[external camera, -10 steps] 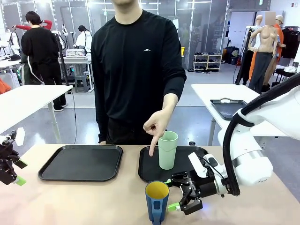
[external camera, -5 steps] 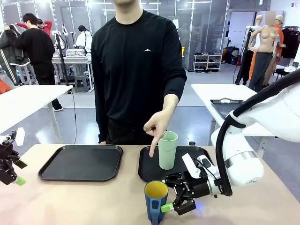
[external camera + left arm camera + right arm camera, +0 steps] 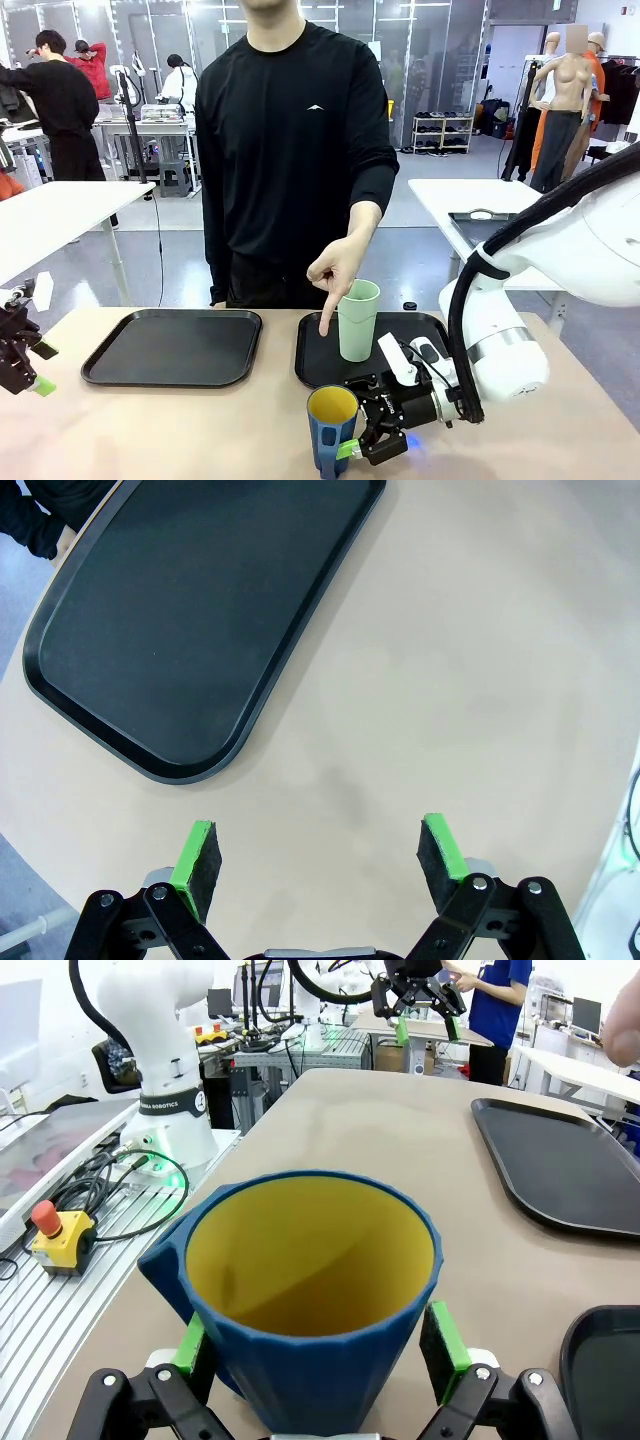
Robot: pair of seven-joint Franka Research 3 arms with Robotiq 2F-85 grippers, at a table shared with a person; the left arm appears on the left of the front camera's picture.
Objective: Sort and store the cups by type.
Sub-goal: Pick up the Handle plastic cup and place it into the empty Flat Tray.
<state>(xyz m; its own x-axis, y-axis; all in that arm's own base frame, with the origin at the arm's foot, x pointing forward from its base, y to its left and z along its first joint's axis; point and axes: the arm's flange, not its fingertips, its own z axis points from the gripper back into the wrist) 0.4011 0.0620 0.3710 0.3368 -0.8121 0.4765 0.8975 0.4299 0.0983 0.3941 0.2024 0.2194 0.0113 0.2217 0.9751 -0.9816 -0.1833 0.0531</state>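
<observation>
1. right gripper has its jaws spread wide around the blue mug at the near table edge, ready to clench.
2. left gripper hangs released over bare table.
3. the person's hand points into the right tray, beside the mint tumbler, likely marking the mug's spot.

Bright even overhead light flooding the hall, soft shadows lying under the black plastic trays, faint sheen showing on the beige tabletop, wrist views bending at edges, distant background blurring slightly
</observation>
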